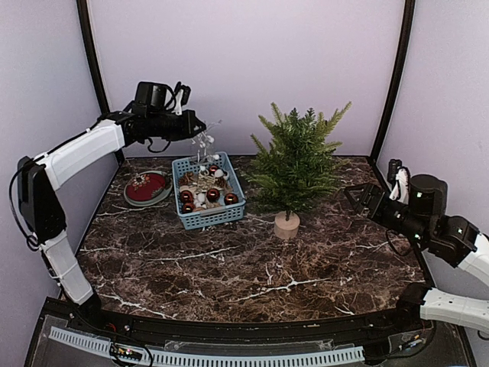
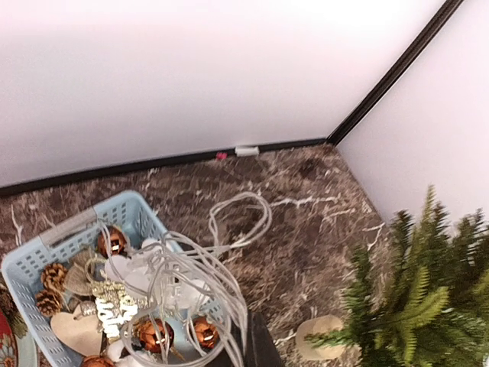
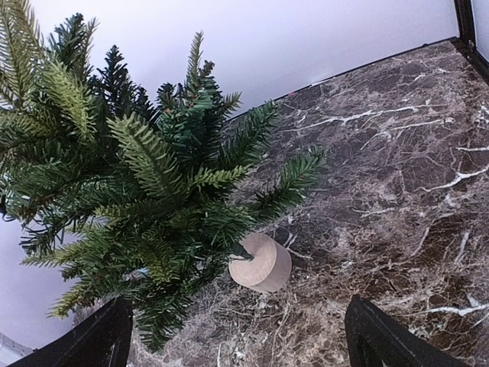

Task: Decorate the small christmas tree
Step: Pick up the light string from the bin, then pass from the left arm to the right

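Observation:
The small christmas tree (image 1: 298, 160) stands right of centre on its pale wooden base (image 1: 287, 225). It also fills the right wrist view as the tree (image 3: 130, 176). My left gripper (image 1: 200, 125) hangs above the back of the blue basket (image 1: 214, 218). It is shut on a tangled clear string of lights (image 1: 202, 143). The lower loops of the string (image 2: 191, 283) dangle over the basket. Only a dark fingertip (image 2: 258, 344) shows in the left wrist view. My right gripper (image 1: 357, 196) is open to the right of the tree, nothing between its fingers (image 3: 382, 336).
The basket (image 2: 69, 225) holds brown baubles (image 2: 205, 331), pine cones, a wooden heart and white ornaments. A red round plate (image 1: 147, 187) lies left of the basket. Walls close the back and both sides of the marble table (image 1: 252, 267).

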Motion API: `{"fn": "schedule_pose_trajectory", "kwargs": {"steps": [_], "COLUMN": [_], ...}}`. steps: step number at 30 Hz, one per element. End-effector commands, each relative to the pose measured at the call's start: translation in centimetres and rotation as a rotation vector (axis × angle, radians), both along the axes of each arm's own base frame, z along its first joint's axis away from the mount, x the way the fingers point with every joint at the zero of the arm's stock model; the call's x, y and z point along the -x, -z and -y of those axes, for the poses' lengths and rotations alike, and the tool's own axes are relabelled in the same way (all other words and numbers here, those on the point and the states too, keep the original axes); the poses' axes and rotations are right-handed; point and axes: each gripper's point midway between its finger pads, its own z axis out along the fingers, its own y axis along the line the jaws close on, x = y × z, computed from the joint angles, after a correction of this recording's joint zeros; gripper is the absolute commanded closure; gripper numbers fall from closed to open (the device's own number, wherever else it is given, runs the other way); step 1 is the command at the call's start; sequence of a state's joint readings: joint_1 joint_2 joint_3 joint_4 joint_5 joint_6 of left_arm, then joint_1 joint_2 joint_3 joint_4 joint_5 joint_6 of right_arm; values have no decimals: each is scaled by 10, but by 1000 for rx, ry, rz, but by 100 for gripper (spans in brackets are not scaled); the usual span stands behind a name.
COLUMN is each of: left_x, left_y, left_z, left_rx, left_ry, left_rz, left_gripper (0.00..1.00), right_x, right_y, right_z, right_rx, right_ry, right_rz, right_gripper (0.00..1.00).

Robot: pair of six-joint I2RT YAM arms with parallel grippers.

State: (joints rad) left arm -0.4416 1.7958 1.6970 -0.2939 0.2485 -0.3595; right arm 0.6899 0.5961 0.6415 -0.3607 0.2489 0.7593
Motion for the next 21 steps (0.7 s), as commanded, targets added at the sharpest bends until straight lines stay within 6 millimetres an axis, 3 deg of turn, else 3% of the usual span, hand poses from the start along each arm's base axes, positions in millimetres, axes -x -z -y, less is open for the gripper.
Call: {"fn": "schedule_pose_trajectory", "kwargs": {"steps": [1,7,12,17,21], "left_x": [25,65,116,166,207], "left_y": [-61,-105,-112,-81,-58], "left_z": [-14,-19,-14,-5,14], "left_rx": [36,52,75,52,17], "left_ry": [-1,88,249,391,502], "left_rz": [125,191,167,108,56], "left_gripper": [100,100,100,100,100], "right_x": [0,6,26,51,71], "right_y": [-26,-43,-72,-101,-121], "right_z": [6,-4,-28,-50,-65], "right_rx": [-19,-20,-18,-81,-182], "right_ry": [21,-64,-265,-448,-581], "right_rz": [63,115,210,286,336], "right_gripper": [1,1,3,3,3]}}
